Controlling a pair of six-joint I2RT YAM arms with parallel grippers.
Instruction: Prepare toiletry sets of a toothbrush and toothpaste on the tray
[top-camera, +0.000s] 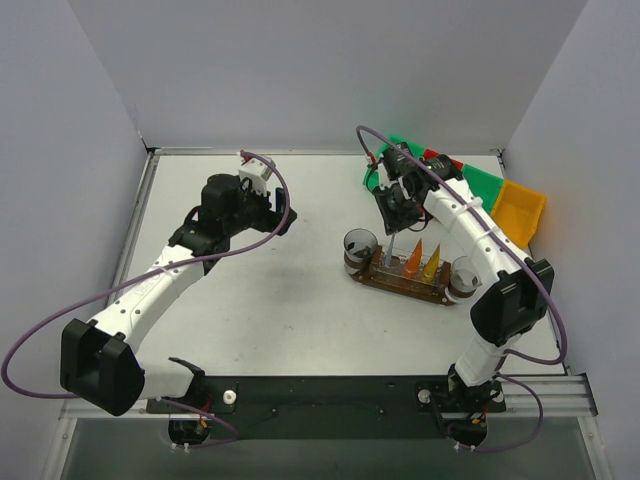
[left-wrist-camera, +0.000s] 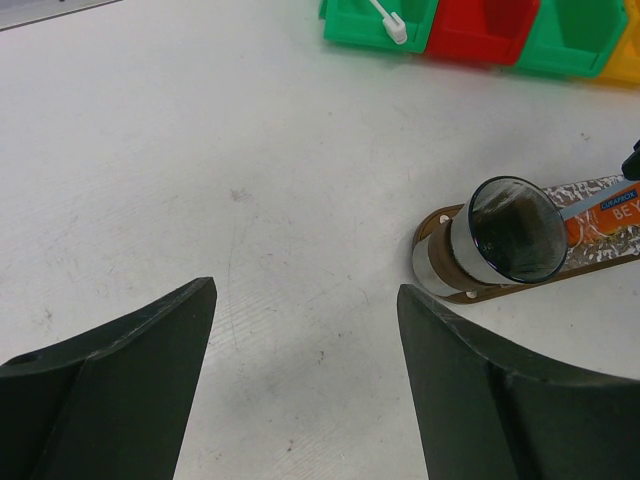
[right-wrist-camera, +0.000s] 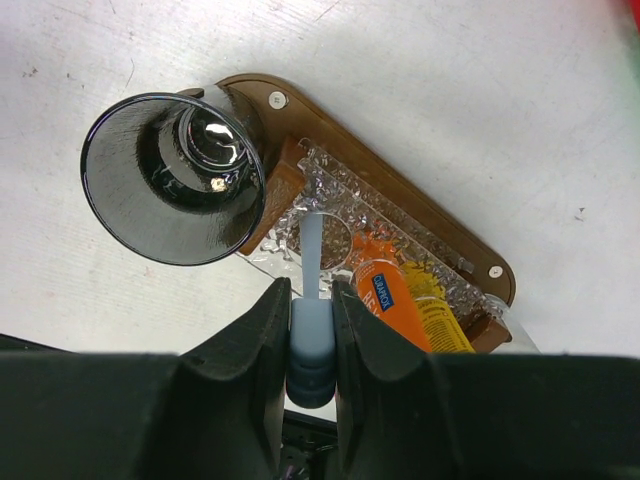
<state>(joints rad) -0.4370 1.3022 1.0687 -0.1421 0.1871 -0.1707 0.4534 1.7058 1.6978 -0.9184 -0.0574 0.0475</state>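
tray (top-camera: 400, 288): dark wood oval on the right half of the worktop, mid-depth. Long axis slants from far-left to near-right.
dark cup (top-camera: 360, 250): smoked, upright, on the tray's left end.
clear cup (top-camera: 463, 277): on the tray's right end, right beside my right arm.
orange tube (top-camera: 412, 260): toothpaste, tapered, on the tray between the two cups.
yellow tube (top-camera: 432, 265): just right of the orange tube. Can't tell if they touch.
crinkled insert (right-wrist-camera: 345, 195): clear and shiny, lies along the tray under the tubes.
right tool (top-camera: 398, 222): mine, above the tray's middle and pointing down. Its fingers (right-wrist-camera: 265, 330) are pressed onto the toothbrush handle.
toothbrush (right-wrist-camera: 312, 250): slim and pale, pinched at its thick end. The free end reaches down to the crinkled insert, between the dark cup and the orange tube. Can't tell whether it touches.
left tool (left-wrist-camera: 305, 290): mine, spread wide, over the middle of the worktop. It sits left of the tray, well apart from it.
bins (top-camera: 470, 180): a green, red, green and yellow row at the far right corner of the worktop.
spare toothbrush (left-wrist-camera: 385, 20): white, lying in the leftmost green bin.
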